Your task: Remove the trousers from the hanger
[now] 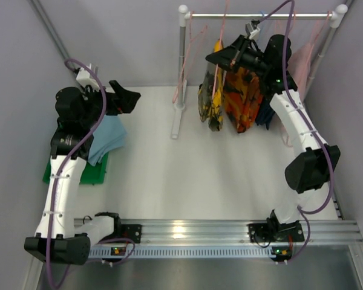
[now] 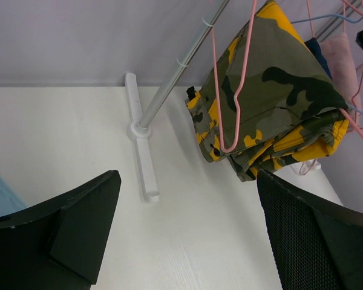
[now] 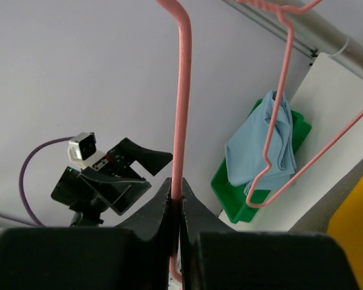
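The yellow trousers with black blotches [image 1: 210, 101] hang folded on a pink hanger [image 2: 236, 103] on the rack; they also show in the left wrist view [image 2: 272, 96]. My right gripper [image 1: 216, 57] is up at the rack, shut on that pink hanger's wire [image 3: 181, 139] above the yellow pair. The light blue trousers [image 1: 107, 138] lie folded on a green bin [image 1: 95, 172] at the left, also seen in the right wrist view [image 3: 259, 151]. My left gripper [image 1: 128, 98] is open and empty above the table, near the blue pair, pointing at the rack.
An orange-red patterned pair [image 1: 243, 99] and a navy pair [image 1: 265, 115] hang right of the yellow one, with pink cloth [image 1: 302, 60] further right. An empty pink hanger [image 3: 284, 115] hangs on the rail. The rack's post [image 2: 169, 84] and foot [image 2: 142, 157] stand on the white table.
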Robot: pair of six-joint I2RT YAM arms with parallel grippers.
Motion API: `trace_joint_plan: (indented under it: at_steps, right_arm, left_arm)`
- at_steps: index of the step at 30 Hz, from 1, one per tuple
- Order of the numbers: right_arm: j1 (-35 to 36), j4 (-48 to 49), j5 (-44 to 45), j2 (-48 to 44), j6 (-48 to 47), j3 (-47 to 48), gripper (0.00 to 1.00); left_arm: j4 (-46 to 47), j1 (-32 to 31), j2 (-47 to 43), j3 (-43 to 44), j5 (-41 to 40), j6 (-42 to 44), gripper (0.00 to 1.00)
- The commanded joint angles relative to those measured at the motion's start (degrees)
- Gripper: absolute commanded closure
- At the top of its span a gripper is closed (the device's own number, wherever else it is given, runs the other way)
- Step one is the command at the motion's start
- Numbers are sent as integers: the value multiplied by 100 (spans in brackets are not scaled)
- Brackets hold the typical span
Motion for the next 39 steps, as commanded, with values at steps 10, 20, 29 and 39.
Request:
trace_joint_plan:
  at_steps: [10, 20, 29, 39]
  right_arm:
    - [-58, 1525, -79, -1682, 262, -701, 100]
    - [-49, 1490, -342, -2552, 350, -1624, 100]
    - [-40, 1446, -879, -2922, 113, -1818, 100]
    - [-14, 919, -782, -3317, -239, -1932, 100]
  left_arm:
    - [810, -995, -316, -197, -27, 1602, 1]
    - [2162, -4298, -730, -1532, -3278, 3294, 1]
    - [3814, -5937, -379, -2209, -4581, 3372, 1]
    - [5257, -6017, 604, -1859, -4485, 3628, 1]
